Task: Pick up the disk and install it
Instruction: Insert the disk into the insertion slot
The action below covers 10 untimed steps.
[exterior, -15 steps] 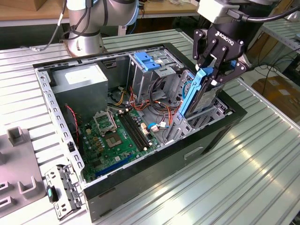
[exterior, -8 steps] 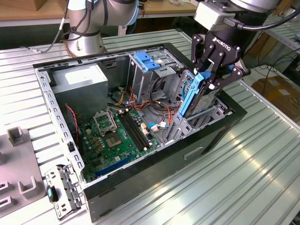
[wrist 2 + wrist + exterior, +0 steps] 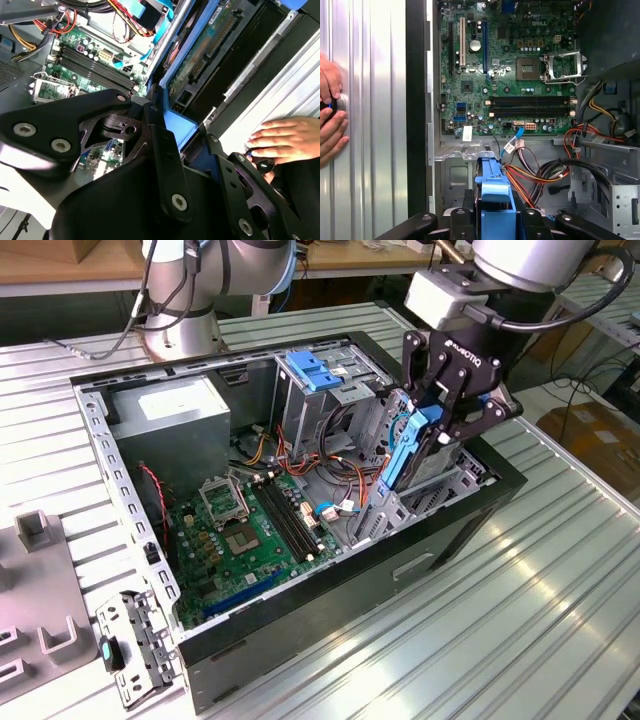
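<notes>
So the gripper (image 3: 440, 430) is in the upper right part of the exterior view, over that end of the open computer case (image 3: 470, 515). Its fingers are clamped on the disk (image 3: 400, 455), one on each side. The disk stands on edge and tilted, with the blue side rail facing the camera. Its lower end is down at the drive cage (image 3: 400, 510), but I honestly can't tell if it's touching the metal there or just above it.

In the first wrist view the disk (image 3: 495, 200) shows as a blue block pinched between the two black fingers (image 3: 527, 220). Just beyond it sits a bundle of orange, red and black cables (image 3: 545, 170), then the green motherboard (image 3: 510, 75). The second wrist view catches the same blue edge (image 3: 177, 125), right beside the case's inner wall.

Other stuff in the exterior view:
- the grey power-supply box (image 3: 180, 420) is in the upper left corner of the case
- the blue latch plate (image 3: 315, 370) sits on top of the cage, upper centre
- the case sits on a ribbed metal worktop (image 3: 500, 630)
- a loose metal bracket (image 3: 135, 650) lies on the worktop at lower left, just beside the case

A person's hand (image 3: 330, 120) rests on the worktop outside the case, fingertips on a small dark round thing.
</notes>
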### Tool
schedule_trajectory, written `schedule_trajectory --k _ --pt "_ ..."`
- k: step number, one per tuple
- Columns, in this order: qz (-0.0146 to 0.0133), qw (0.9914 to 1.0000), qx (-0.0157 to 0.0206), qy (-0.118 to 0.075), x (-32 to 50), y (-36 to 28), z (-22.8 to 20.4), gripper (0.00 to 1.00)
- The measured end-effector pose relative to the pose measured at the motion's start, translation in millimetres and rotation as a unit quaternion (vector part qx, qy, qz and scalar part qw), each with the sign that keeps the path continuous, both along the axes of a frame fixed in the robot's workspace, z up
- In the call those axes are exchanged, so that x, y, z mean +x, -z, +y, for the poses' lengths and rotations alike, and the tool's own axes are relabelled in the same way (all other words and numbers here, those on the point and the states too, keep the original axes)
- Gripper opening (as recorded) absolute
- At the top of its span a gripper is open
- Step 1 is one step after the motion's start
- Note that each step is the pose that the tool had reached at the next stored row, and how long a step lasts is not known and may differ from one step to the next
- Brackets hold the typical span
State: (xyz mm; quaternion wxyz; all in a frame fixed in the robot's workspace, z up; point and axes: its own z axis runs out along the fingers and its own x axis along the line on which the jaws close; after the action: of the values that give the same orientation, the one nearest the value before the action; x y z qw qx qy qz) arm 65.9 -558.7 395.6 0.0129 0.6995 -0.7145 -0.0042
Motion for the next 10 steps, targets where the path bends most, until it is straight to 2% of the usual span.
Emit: schedule_trajectory --k 5,10 --pt "0.0002 1.0 0.0 0.0 0.0 9.6 0.0 0.37" --pt "0.0005 1.0 0.0 0.0 0.0 16.5 0.0 0.37"
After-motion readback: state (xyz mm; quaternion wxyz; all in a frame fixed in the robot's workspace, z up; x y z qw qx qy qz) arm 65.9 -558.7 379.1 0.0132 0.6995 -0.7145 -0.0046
